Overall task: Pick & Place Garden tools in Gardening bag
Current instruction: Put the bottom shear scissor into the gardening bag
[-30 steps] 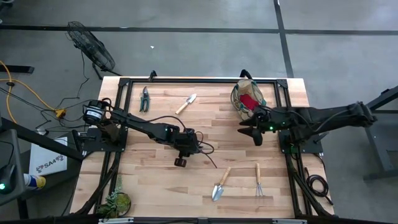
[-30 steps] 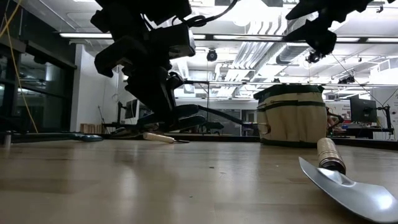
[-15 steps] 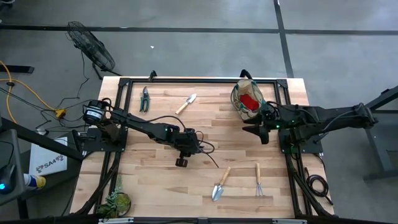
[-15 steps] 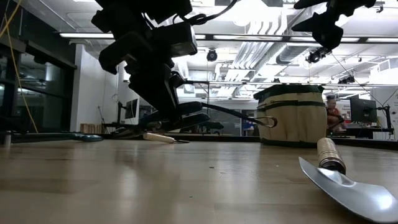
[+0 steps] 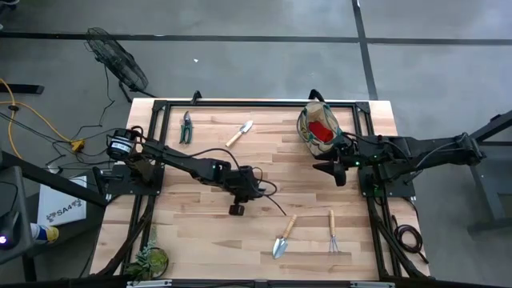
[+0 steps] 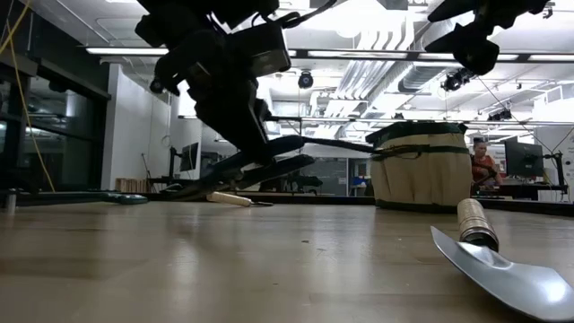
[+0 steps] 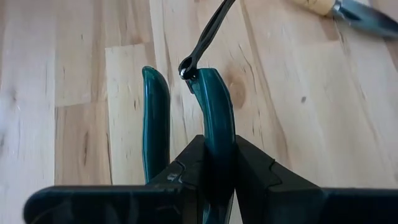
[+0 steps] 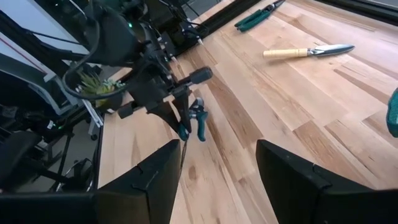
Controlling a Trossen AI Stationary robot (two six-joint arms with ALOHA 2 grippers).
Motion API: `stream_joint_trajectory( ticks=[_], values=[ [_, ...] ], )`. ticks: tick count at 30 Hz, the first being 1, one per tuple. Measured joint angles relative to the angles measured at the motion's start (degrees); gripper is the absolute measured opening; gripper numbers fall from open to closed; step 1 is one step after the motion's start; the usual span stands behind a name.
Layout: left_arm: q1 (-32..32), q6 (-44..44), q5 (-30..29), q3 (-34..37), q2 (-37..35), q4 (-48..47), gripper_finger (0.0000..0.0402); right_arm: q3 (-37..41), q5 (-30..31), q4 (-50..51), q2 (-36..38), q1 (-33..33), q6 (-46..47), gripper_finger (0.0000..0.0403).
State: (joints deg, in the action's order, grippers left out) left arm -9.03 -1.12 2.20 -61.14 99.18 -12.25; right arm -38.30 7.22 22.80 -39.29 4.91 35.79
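My left gripper (image 5: 238,198) is at the table's middle, shut on a dark green-handled pruner (image 7: 211,118). A thin black strap (image 7: 208,34) trails from one handle's end. My right gripper (image 8: 217,180) hangs open and holds nothing, high beside the tan gardening bag (image 5: 320,128). The bag stands at the far right with a red cloth (image 5: 322,130) inside. Flat on the table lie a second pruner (image 5: 186,126), a wooden-handled trowel (image 5: 240,132), another trowel (image 5: 284,236) and a hand rake (image 5: 334,234). My left gripper pinches one green handle (image 7: 214,134) of the pruner between its two fingers; the other handle (image 7: 155,118) lies free beside one finger. The fingers slant down from the table's left and cross the handle. The pruner (image 8: 193,124) hangs clear of the table.
A leafy plant (image 5: 148,260) sits at the near left corner. A black frame (image 5: 264,102) runs along the far edge and both sides. Bare wood lies between the held pruner and the bag.
My left gripper has turned a little in place. With it the held pruner has tipped: its handles' free ends and the black strap now stand higher than a second ago.
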Motion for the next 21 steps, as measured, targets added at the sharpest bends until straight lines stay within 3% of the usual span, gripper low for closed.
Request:
stream_joint_trajectory(
  ticks=[21],
  values=[
    [0.0, -5.2, 1.3, 0.0, 0.0, 6.5, 0.0049, 0.0, -1.7, 0.6, 0.0, 0.0, -0.9, 0.0201]
  ],
)
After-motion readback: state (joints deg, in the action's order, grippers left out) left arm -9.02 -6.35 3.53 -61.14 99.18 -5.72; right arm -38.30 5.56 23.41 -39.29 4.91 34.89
